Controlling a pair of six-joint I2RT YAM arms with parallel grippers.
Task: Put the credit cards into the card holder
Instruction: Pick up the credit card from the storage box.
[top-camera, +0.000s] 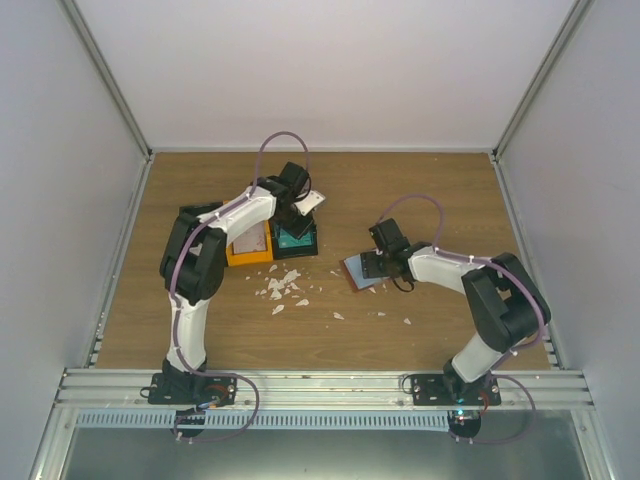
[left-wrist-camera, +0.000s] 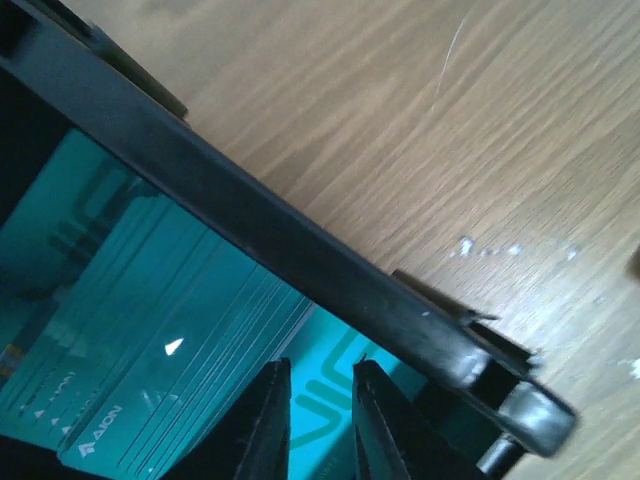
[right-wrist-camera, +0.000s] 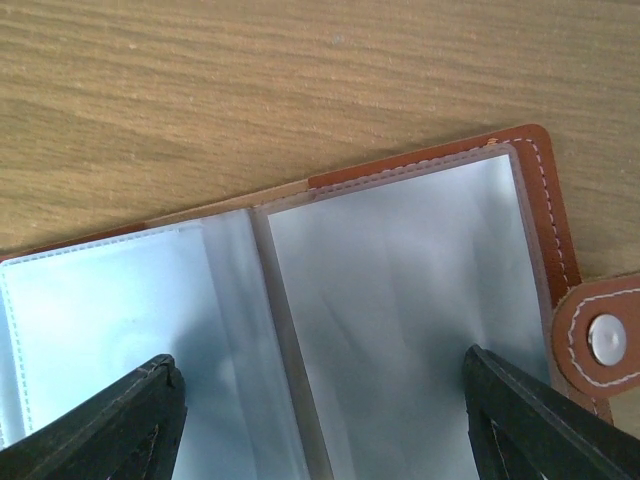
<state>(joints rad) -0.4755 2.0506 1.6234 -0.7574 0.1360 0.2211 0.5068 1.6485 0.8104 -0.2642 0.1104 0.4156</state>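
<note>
A stack of teal credit cards (left-wrist-camera: 150, 330) stands in the black bin (left-wrist-camera: 300, 250), which also shows in the top view (top-camera: 297, 240). My left gripper (left-wrist-camera: 315, 400) is down inside that bin, jaws only a narrow gap apart, with a lettered teal card showing between the fingers (left-wrist-camera: 268, 420); no grip is visible. The reddish-brown card holder (right-wrist-camera: 400, 300) lies open on the table, pale clear pockets up. My right gripper (right-wrist-camera: 325, 420) is wide open just above it, also in the top view (top-camera: 372, 266). A pale card lies in the orange bin (top-camera: 250, 243).
The orange bin (top-camera: 232, 258) is joined to the black bin's left side. Small white scraps (top-camera: 283, 285) are scattered on the wood in front of the bins. The holder's snap tab (right-wrist-camera: 603, 338) sticks out on its right. Enclosure walls surround the table.
</note>
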